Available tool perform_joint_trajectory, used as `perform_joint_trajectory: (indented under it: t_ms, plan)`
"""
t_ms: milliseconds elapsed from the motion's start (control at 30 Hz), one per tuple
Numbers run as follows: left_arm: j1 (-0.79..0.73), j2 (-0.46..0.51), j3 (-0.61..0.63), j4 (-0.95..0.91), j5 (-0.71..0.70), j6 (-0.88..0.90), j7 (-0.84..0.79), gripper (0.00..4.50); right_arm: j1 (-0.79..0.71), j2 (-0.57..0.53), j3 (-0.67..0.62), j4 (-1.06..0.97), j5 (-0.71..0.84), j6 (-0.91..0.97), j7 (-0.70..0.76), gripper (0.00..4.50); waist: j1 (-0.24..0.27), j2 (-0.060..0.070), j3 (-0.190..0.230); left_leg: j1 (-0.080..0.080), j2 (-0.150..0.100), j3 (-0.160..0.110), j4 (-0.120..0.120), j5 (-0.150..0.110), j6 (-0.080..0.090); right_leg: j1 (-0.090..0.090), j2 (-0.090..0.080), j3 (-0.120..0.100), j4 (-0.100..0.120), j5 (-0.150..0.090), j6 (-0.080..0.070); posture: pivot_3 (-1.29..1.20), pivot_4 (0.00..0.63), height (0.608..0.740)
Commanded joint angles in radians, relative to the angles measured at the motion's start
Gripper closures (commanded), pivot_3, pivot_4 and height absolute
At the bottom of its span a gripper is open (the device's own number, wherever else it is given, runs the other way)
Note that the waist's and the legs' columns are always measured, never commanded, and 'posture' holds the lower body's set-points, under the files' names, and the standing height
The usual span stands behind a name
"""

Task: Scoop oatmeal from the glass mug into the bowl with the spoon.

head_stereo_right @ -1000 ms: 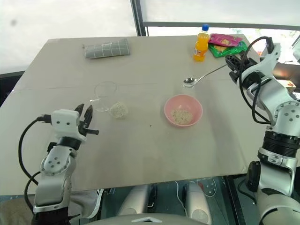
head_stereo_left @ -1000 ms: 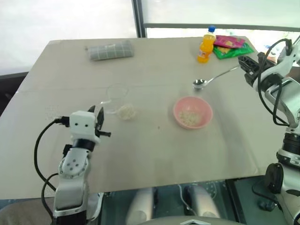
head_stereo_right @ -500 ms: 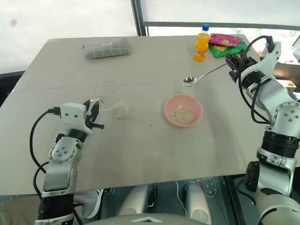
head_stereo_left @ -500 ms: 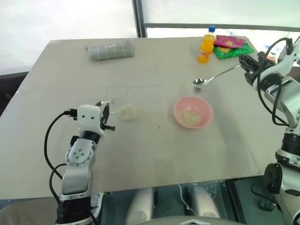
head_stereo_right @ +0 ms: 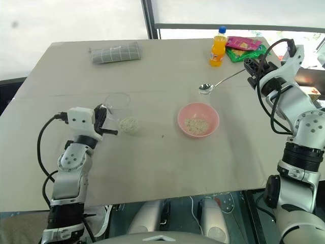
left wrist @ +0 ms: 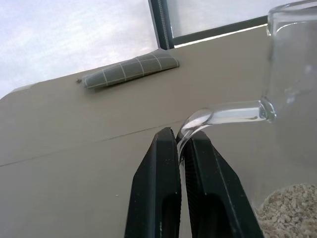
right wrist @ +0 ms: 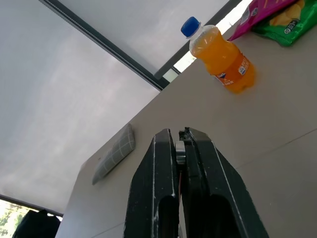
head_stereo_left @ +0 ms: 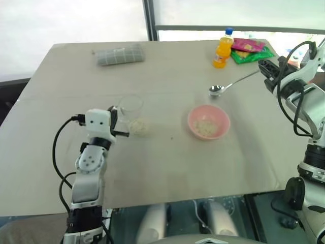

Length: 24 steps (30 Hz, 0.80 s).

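Two grippers over a beige table [head_stereo_left: 167, 168]. Left gripper [left wrist: 181, 144] pinched tight on the curved handle of the mug [head_stereo_left: 131, 105], fingers [left wrist: 157, 188] pressed together around the glass loop. Mug stands upright on the table's left half, clear walls, oatmeal [head_stereo_left: 139, 125] heaped at its base on the side nearer the robot; from the head views cannot tell if those flakes are inside the glass or on the table beside it. Right gripper [right wrist: 178, 144] clamped on the handle end of the spoon [head_stereo_left: 228, 85], held up above the table at the right, spoon slanting down toward its oval end, which looks empty, beyond the bowl [head_stereo_left: 208, 122]. Bowl pink, near table centre-right, some flakes inside, well apart from the mug. Orange bottle [head_stereo_left: 223, 48] upright at far right, snack packets [head_stereo_left: 251, 50] just beside it. Folded grey cloth [head_stereo_left: 121, 54] at far left edge.
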Motion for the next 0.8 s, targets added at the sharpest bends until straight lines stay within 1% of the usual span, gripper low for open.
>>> perform_joint_trajectory:
  t_ms: [33, 133, 200, 367, 500, 567, 667, 800]
  plan:
    - [-0.081, 0.0, -0.05, 0.029, 0.02, -0.026, -0.006, 4.42, -0.092, -0.017, -0.002, -0.059, 0.035, 0.015, 0.041, 4.5, 0.002, 0.001, 0.0, 0.0, 0.0, 0.0, 0.0, 0.0, 0.0, 0.0, 0.0, 0.0, 0.0, 0.0, 0.0, 0.0, 0.15, 0.74]
    - [-0.18, -0.001, -0.104, 0.094, 0.041, -0.078, -0.032, 4.42, -0.164, 0.001, 0.03, -0.069, 0.056, 0.039, 0.079, 4.5, 0.001, 0.001, 0.001, 0.0, -0.001, 0.0, 0.0, 0.0, 0.0, 0.0, 0.0, -0.001, 0.001, 0.0, 0.0, 0.0, 0.15, 0.74]
    - [-0.245, 0.011, -0.158, 0.159, 0.082, -0.122, -0.054, 4.42, -0.209, 0.017, 0.06, -0.074, 0.052, 0.051, 0.098, 4.5, 0.001, 0.001, 0.001, -0.001, -0.001, -0.001, 0.0, 0.0, 0.0, 0.0, 0.001, -0.001, 0.001, 0.0, 0.0, 0.0, 0.15, 0.74]
    - [-0.407, -0.024, -0.221, 0.348, 0.09, -0.208, -0.083, 4.42, -0.265, 0.037, 0.145, -0.098, 0.006, 0.086, 0.178, 4.5, 0.001, 0.001, 0.001, -0.002, -0.001, -0.001, 0.0, 0.0, 0.001, -0.001, 0.0, -0.001, 0.0, 0.0, 0.001, 0.0, 0.15, 0.74]
    - [-0.502, -0.049, -0.247, 0.469, 0.092, -0.281, -0.104, 4.42, -0.241, 0.009, 0.208, -0.113, -0.111, 0.094, 0.264, 4.5, 0.001, 0.0, 0.001, -0.004, -0.001, -0.001, 0.0, 0.0, 0.001, -0.002, 0.0, -0.002, -0.001, 0.0, 0.001, 0.0, 0.15, 0.74]
    - [-0.528, -0.059, -0.26, 0.516, 0.098, -0.316, -0.114, 4.42, -0.225, -0.011, 0.239, -0.127, -0.175, 0.096, 0.317, 4.5, 0.003, 0.0, 0.001, -0.004, -0.002, -0.001, 0.0, -0.001, 0.001, -0.002, 0.0, -0.002, -0.001, 0.001, 0.001, 0.0, 0.15, 0.74]
    - [-0.556, -0.075, -0.289, 0.585, 0.1, -0.361, -0.148, 4.42, -0.214, -0.009, 0.267, -0.136, -0.253, 0.084, 0.363, 4.5, 0.001, 0.0, 0.001, -0.004, -0.002, -0.001, 0.0, -0.001, 0.002, -0.002, -0.001, -0.002, -0.002, 0.001, 0.002, 0.0, 0.15, 0.74]
    - [-0.589, -0.076, -0.314, 0.658, 0.11, -0.42, -0.19, 4.42, -0.19, -0.032, 0.395, -0.168, -0.464, 0.035, 0.495, 4.5, -0.002, 0.0, 0.001, -0.004, -0.002, -0.001, 0.0, -0.001, 0.002, -0.003, 0.0, -0.002, -0.002, 0.001, 0.002, 0.0, 0.15, 0.74]
